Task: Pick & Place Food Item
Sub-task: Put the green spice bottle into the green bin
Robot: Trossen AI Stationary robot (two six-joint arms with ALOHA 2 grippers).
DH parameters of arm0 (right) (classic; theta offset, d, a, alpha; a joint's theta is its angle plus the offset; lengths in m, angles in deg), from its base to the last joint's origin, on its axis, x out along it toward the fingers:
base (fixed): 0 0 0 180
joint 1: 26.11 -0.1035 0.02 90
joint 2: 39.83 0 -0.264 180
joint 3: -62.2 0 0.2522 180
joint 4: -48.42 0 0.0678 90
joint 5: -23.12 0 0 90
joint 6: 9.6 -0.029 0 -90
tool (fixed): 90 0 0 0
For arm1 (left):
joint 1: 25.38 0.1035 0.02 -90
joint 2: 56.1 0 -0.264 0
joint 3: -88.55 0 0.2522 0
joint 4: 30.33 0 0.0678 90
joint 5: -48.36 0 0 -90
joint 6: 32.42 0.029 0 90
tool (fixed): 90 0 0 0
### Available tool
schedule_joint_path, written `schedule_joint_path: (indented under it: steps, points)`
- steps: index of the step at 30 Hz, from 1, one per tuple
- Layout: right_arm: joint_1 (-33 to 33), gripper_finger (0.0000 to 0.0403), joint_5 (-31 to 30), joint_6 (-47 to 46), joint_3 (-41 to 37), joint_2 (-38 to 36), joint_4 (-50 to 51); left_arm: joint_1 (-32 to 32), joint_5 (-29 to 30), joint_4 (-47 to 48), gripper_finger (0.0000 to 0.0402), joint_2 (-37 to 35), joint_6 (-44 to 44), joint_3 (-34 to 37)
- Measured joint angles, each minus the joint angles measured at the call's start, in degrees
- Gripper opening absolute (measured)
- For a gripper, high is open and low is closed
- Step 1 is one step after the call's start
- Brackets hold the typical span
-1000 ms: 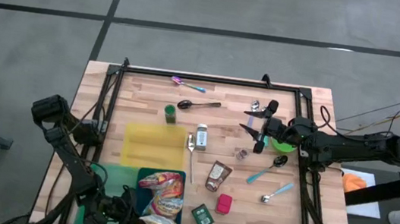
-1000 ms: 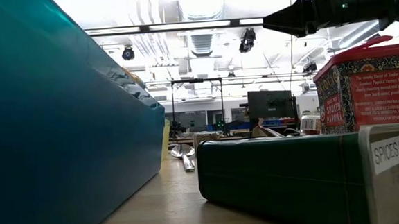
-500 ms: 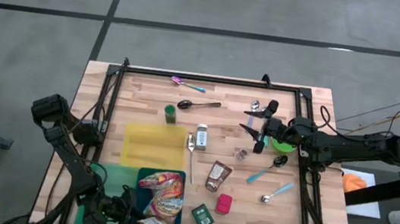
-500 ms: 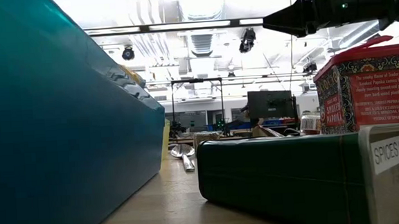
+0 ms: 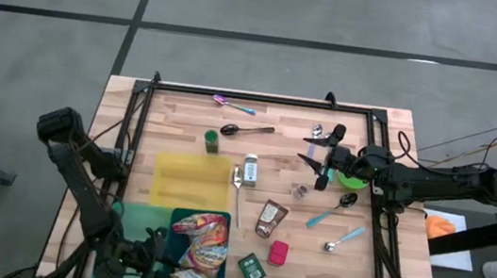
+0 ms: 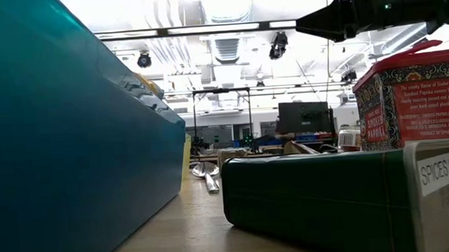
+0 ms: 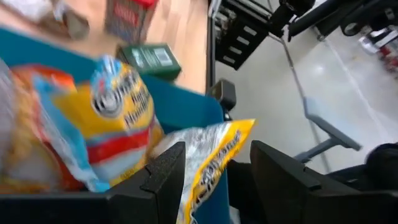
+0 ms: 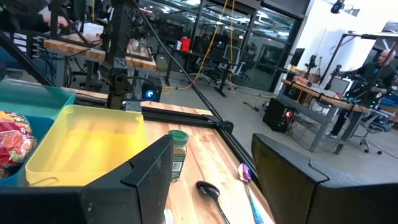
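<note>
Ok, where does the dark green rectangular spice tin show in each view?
High view: the dark green rectangular spice tin lies low in the picture, right of the teal bin.
Low view: lower right foreground.
Left wrist view: just beyond the teal bin's rim.
Right wrist view: not in it.
Shared landmark: the red paprika tin beside it.

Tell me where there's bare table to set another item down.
Bare wood lies between the yellow tray and the table's left rail, and past the spoons toward the near right corner. The middle, around the brown pouch and red tin, is crowded.
</note>
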Motion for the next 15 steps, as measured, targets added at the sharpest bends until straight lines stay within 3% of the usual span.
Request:
schedule_joint_path:
  steps: [9,15]
  points:
    - [0.0,0.0215,0.0,0.0,0.0,0.0,0.0,2.1,9.5,9.6,0.0183,-5.1,10.8,-6.0]
    - [0.0,0.0215,0.0,0.0,0.0,0.0,0.0,7.2,10.4,13.7,0.0183,-9.1,13.6,-5.8]
